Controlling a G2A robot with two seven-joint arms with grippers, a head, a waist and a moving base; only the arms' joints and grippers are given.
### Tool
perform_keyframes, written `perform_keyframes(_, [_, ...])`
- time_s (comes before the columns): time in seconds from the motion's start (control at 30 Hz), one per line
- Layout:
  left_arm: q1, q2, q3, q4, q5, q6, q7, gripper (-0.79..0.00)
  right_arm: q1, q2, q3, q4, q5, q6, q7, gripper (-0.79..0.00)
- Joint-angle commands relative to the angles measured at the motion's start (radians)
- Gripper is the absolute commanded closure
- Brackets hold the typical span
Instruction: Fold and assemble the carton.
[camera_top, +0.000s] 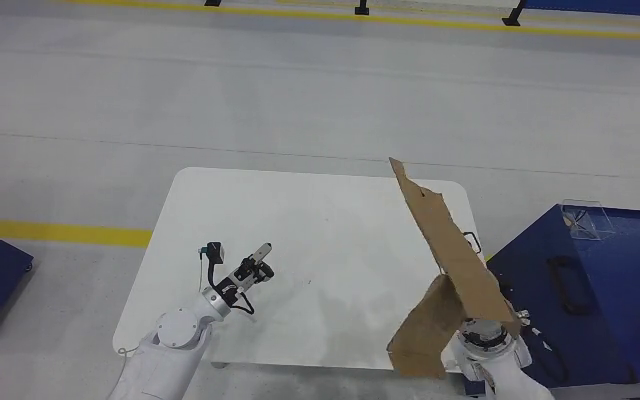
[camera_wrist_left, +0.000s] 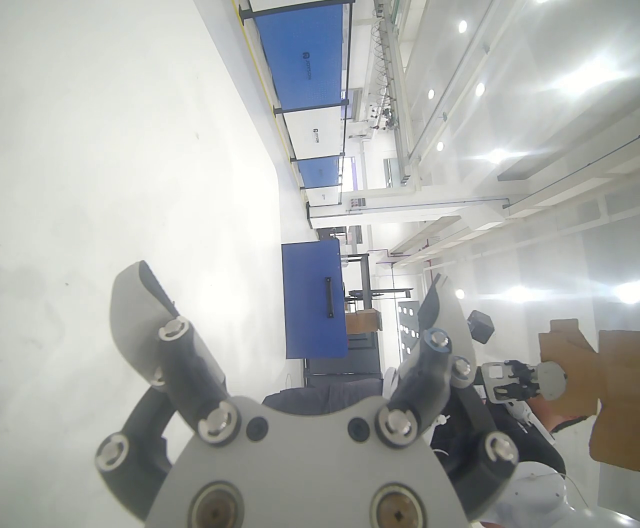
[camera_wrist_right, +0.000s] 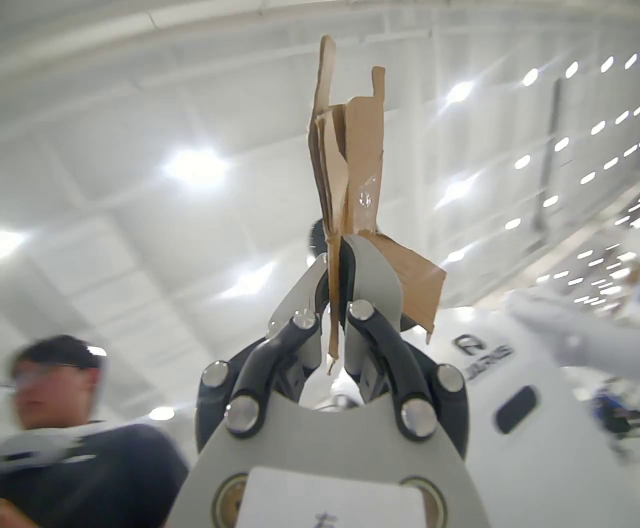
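Carton of flattened brown cardboard is clamped edge-on between the closed fingers of the right claw and is held raised and tilted above the near right corner of the white desk. The left claw is spread wide and empty over the desk's near left part.

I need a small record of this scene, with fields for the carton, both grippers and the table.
carton: flattened brown cardboard, not yet assembled, held up tilted at the table's right side
right gripper: shut on the carton's edge
left gripper: open, empty, above the table
table: white, rounded corners
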Motion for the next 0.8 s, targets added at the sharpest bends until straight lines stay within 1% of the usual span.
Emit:
perform_keyframes(0.0, [0.0,0.0,0.0,0.0,0.0,0.0,0.0,-0.785,0.02,-0.009,-0.071,0.043,0.119,0.141,0.003,0.0])
perform_keyframes(0.13, [0.0,0.0,0.0,0.0,0.0,0.0,0.0,-0.785,0.061,-0.036,-0.223,0.123,0.286,0.327,-0.025,0.0])
perform_keyframes(0.2, [0.0,0.0,0.0,0.0,0.0,0.0,0.0,-0.785,0.087,-0.052,-0.299,0.163,0.371,0.402,-0.064,0.0])
perform_keyframes(0.33, [0.0,0.0,0.0,0.0,0.0,0.0,0.0,-0.785,0.141,-0.088,-0.426,0.238,0.569,0.513,-0.189,0.0])
perform_keyframes(0.43, [0.0,0.0,0.0,0.0,0.0,0.0,0.0,-0.785,0.175,-0.109,-0.481,0.266,0.664,0.584,-0.246,0.0])
perform_keyframes(0.5, [0.0,0.0,0.0,0.0,0.0,0.0,0.0,-0.785,0.191,-0.118,-0.496,0.28,0.688,0.602,-0.277,0.0])
perform_keyframes(0.57, [0.0,0.0,0.0,0.0,0.0,0.0,0.0,-0.785,0.2,-0.126,-0.497,0.277,0.69,0.6,-0.285,0.0])
perform_keyframes(0.63, [0.0,0.0,0.0,0.0,0.0,0.0,0.0,-0.785,0.209,-0.129,-0.474,0.269,0.642,0.572,-0.273,0.0])
perform_keyframes(0.7, [0.0,0.0,0.0,0.0,0.0,0.0,0.0,-0.785,0.218,-0.126,-0.423,0.249,0.477,0.481,-0.224,0.0])
perform_keyframes(0.73, [0.0,0.0,0.0,0.0,0.0,0.0,0.0,-0.785,0.218,-0.123,-0.397,0.232,0.373,0.432,-0.182,0.0])
perform_keyframes(0.77, [0.0,0.0,0.0,0.0,0.0,0.0,0.0,-0.785,0.223,-0.117,-0.361,0.216,0.226,0.36,-0.134,0.0])
